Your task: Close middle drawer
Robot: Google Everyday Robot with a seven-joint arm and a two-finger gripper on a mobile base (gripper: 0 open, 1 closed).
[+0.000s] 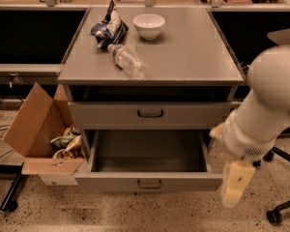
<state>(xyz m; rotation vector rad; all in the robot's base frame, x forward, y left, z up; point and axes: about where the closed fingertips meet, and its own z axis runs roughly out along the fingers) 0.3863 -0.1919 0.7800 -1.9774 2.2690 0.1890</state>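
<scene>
The middle drawer (149,182) is the wide grey drawer with a small dark handle. It is pulled far out of the grey cabinet and its inside looks empty. Above it, the uppermost drawer (150,114) stands out slightly. The lowest drawer is hidden behind the open one. My white arm (266,110) comes in from the right. Its cream-coloured gripper (236,183) hangs just right of the middle drawer's front right corner, at the height of the drawer front. I cannot tell whether it touches the drawer.
On the cabinet top (193,52) lie a white bowl (149,25), a clear plastic bottle (128,61) and a crumpled chip bag (108,29). An open cardboard box (41,134) with rubbish stands on the floor at the left. Chair legs (282,209) are at the right.
</scene>
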